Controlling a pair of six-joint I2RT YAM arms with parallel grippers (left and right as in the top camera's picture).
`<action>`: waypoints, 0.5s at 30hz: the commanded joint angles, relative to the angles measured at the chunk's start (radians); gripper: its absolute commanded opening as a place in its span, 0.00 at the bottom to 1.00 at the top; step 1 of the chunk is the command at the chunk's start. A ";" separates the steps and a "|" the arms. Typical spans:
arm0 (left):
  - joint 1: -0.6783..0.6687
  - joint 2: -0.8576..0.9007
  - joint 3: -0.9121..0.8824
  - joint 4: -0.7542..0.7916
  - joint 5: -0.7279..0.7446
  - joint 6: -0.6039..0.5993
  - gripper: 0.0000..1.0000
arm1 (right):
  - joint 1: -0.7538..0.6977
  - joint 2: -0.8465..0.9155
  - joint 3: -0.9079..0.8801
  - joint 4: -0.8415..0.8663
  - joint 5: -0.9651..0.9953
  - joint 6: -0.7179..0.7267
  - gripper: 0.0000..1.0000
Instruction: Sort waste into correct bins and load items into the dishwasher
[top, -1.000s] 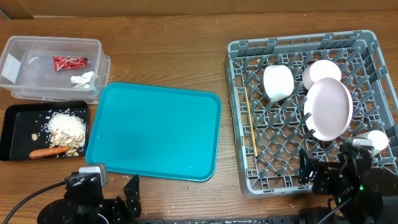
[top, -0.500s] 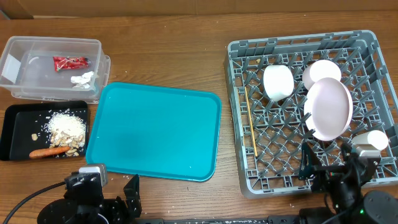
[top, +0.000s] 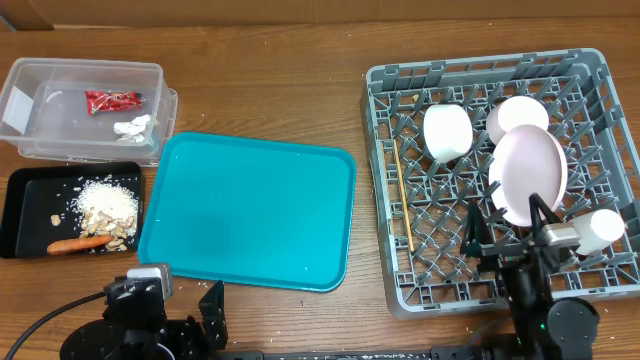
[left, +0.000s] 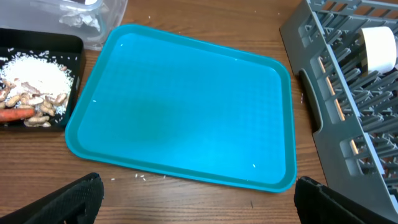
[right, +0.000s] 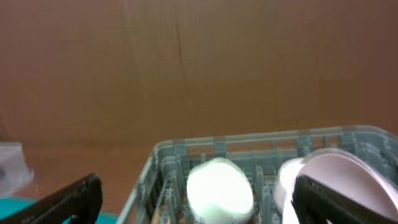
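Observation:
The grey dish rack (top: 590, 80) at the right holds a white cup (top: 447, 132), a white bowl (top: 516, 113), an upright white plate (top: 530, 175), another cup (top: 603, 229) and chopsticks (top: 402, 195). The clear tub (top: 60, 130) holds a red wrapper (top: 112, 100) and white tissue (top: 132, 127). The black tray (top: 20, 210) holds food scraps (top: 107, 205) and a carrot (top: 78, 243). My left gripper (left: 196, 202) is open and empty at the near table edge. My right gripper (top: 505, 232) is open and empty over the rack's near edge; its wrist view shows the cup (right: 219, 190) and plate (right: 339, 177).
A flat teal serving tray (top: 250, 210) lies bare between the bins and the rack; it also fills the left wrist view (left: 186, 106). A few rice grains lie on the wood by its front edge. A cardboard wall stands behind the table.
My right arm has swung toward the back from the rack's front right corner, its open gripper now tilted toward the back wall. The left arm has not moved.

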 joint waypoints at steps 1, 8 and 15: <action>-0.007 -0.006 -0.002 0.001 0.002 -0.004 1.00 | -0.005 -0.008 -0.126 0.141 -0.016 -0.026 1.00; -0.007 -0.006 -0.002 0.001 0.002 -0.004 1.00 | -0.003 -0.008 -0.195 0.063 -0.087 -0.066 1.00; -0.007 -0.006 -0.002 0.001 0.002 -0.004 1.00 | -0.003 -0.008 -0.195 0.064 -0.083 -0.085 1.00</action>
